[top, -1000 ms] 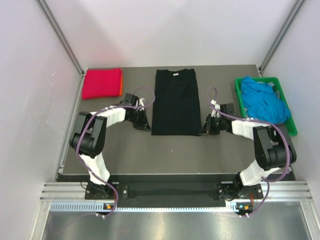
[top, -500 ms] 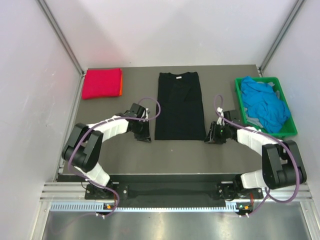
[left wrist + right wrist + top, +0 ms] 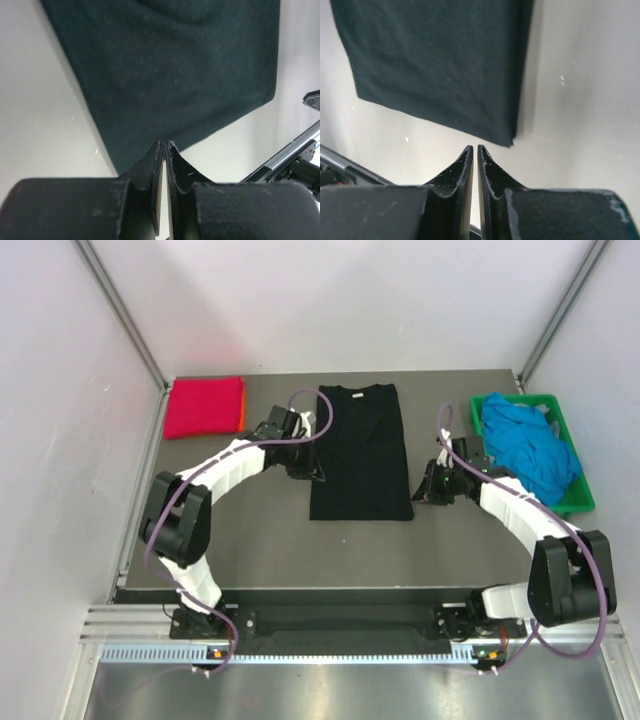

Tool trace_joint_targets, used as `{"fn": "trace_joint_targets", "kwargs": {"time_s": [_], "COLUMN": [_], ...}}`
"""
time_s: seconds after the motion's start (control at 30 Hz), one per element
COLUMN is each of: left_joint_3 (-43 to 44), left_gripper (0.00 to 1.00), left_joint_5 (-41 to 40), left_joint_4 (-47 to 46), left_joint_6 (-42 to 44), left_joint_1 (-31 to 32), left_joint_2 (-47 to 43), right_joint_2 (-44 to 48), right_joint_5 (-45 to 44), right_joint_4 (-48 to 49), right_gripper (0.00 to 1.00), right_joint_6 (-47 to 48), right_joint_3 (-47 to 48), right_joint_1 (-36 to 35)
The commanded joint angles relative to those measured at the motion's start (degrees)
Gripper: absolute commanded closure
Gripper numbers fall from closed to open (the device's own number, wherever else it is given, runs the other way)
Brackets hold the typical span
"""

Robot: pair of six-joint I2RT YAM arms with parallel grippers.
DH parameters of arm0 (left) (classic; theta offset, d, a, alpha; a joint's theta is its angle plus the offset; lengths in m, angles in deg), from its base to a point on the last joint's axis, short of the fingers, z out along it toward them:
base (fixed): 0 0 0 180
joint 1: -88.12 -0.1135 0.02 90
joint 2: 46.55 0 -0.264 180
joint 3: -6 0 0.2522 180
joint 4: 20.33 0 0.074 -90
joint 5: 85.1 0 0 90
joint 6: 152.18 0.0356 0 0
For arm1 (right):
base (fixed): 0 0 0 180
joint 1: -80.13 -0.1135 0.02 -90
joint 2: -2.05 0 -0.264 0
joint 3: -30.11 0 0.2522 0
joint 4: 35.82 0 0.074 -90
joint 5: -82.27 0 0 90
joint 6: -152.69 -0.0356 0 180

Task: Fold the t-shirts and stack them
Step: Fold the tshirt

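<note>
A black t-shirt (image 3: pixel 360 455), folded into a long narrow rectangle, lies flat at the table's middle with its neck at the far end. My left gripper (image 3: pixel 316 470) sits at its left edge, about halfway along. In the left wrist view the left gripper (image 3: pixel 164 144) is shut, its tips right at the black t-shirt (image 3: pixel 170 65), with no cloth seen between them. My right gripper (image 3: pixel 421 494) is shut just outside the shirt's near right corner. In the right wrist view that gripper (image 3: pixel 472 148) is apart from the corner (image 3: pixel 510 140).
A folded magenta-red shirt (image 3: pixel 203 406) lies at the far left, with an orange shirt (image 3: pixel 243 412) peeking out under it. At the right, a green crate (image 3: pixel 583 502) holds crumpled bright blue shirts (image 3: pixel 525 445). Grey walls enclose the table.
My left gripper has moved from the shirt's near left corner up along its left edge. The right gripper has stayed near the near right corner. The black shirt has shifted slightly right.
</note>
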Motion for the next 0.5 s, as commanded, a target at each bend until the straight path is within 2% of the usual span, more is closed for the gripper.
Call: {"fn": "trace_joint_targets", "kwargs": {"time_s": [0.0,0.23,0.37,0.47], "left_joint_3": [1.23,-4.13,-5.98,-4.05], "left_gripper": [0.90,0.92,0.92,0.90], "left_joint_5": [4.03,0.00,-2.20,-1.59], "left_joint_4": [-1.85,-4.75,-4.49,-3.44], "left_joint_6": [0.05,0.93,0.40,0.23], "left_joint_1": [-0.10,-0.10,-0.10,-0.10], "left_joint_2": [4.07,9.08,9.71,8.48], "right_joint_2": [-3.36,-11.02,-10.42,-7.25], "right_joint_5": [3.68,1.76,-0.01,0.25], "right_joint_4": [1.84,10.27,9.94,7.49], "right_gripper": [0.92,0.95,0.96,0.94], "right_joint_6": [-0.26,-0.87,-0.09,0.71], "right_joint_3": [2.21,-4.90,-5.35,-1.84], "right_joint_1": [-0.42,-0.42,-0.50,-0.42]}}
